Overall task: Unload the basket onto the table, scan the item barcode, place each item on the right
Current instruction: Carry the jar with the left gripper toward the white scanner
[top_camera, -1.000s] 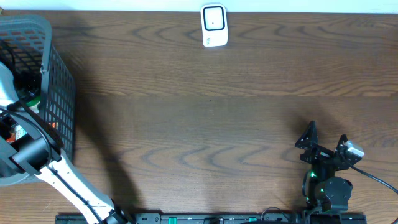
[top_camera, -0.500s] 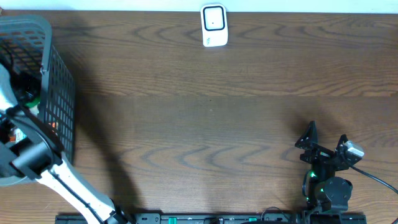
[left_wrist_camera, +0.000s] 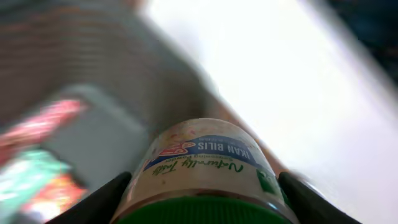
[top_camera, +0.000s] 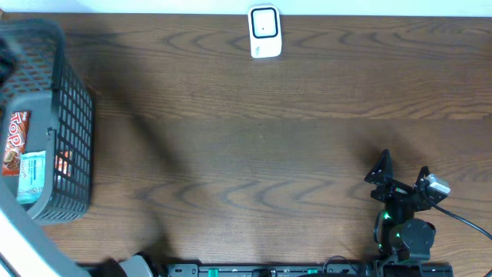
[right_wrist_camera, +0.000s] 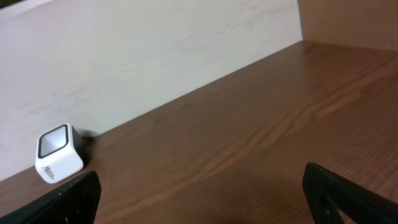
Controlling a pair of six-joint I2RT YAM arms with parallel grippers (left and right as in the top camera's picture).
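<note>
Since the left fingers (left_wrist_camera: 93, 202) are pinching the ikan bilis jar (left_wrist_camera: 202, 168) at its green lid (left_wrist_camera: 202, 216), long axis pointing away from the wrist, that arm's the one. It's out past 9 o'clock by the basket (top_camera: 73, 123). The barcode scanner (top_camera: 264, 32) is at 12, with open tabletop (top_camera: 254, 154) between. Right fingers (right_wrist_camera: 348, 196) are spread empty at 5.

Dark wood-grain table (top_camera: 231, 154); pale blank wall (right_wrist_camera: 155, 56) along far edge; soft even light
</note>
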